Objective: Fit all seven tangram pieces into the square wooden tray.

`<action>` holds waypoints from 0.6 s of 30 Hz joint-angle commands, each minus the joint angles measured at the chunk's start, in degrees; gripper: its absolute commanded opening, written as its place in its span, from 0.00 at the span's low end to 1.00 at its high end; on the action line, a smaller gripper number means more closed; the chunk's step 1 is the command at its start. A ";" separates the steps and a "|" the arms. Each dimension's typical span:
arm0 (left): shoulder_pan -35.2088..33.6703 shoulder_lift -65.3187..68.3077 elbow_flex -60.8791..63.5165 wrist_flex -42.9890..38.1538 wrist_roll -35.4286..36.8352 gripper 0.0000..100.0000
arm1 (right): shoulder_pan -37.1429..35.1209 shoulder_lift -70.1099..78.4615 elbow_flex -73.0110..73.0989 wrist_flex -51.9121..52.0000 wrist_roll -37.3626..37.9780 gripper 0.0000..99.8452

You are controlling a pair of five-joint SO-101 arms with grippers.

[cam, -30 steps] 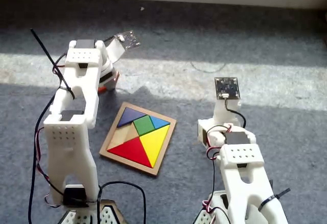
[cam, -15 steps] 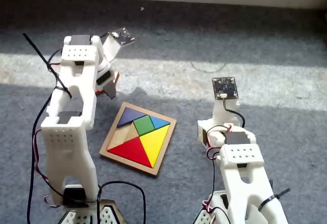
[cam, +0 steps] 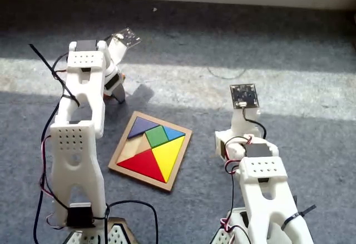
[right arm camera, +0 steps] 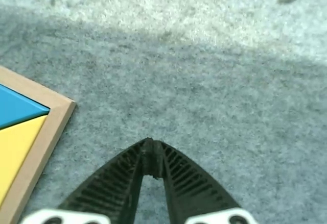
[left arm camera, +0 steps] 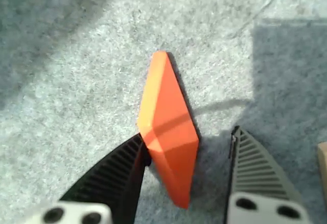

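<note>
The orange piece (left arm camera: 166, 117) is seen on the carpet, apart from the tray (cam: 179, 158), between the spread fingers of the left hand (left arm camera: 189, 137). It could be knocked aside if pinched crookedly. The right hand (right arm camera: 149, 170) is closed, empty.

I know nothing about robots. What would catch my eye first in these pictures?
First, the wooden tray of bright coloured pieces, lying on the grey carpet. Up and left of it in the high view, the left claw is open around a loose orange piece, with one finger touching it. The right claw is shut above bare carpet beside the tray.
</note>
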 commanded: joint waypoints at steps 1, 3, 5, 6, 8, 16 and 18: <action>-0.66 4.44 -9.71 3.69 0.53 0.20 | 0.57 -0.04 -0.48 -0.92 0.62 0.01; -0.66 5.67 -13.41 5.45 0.53 0.15 | 0.57 -0.04 -0.48 -0.92 0.62 0.01; -0.66 6.64 -16.75 6.95 0.53 0.11 | 0.57 -0.04 -0.48 -0.92 0.62 0.01; -0.66 6.90 -18.24 7.65 0.62 0.10 | 0.57 -0.04 -0.48 -0.92 0.62 0.01; -0.66 7.43 -20.97 8.97 2.02 0.09 | 0.57 -0.04 -0.48 -0.92 0.62 0.01; 0.04 7.60 -26.59 13.45 5.27 0.00 | 0.57 -0.04 -0.48 -0.92 0.70 0.01; 0.40 7.43 -27.38 16.09 5.27 0.01 | 0.57 -0.04 -0.48 -0.92 0.70 0.01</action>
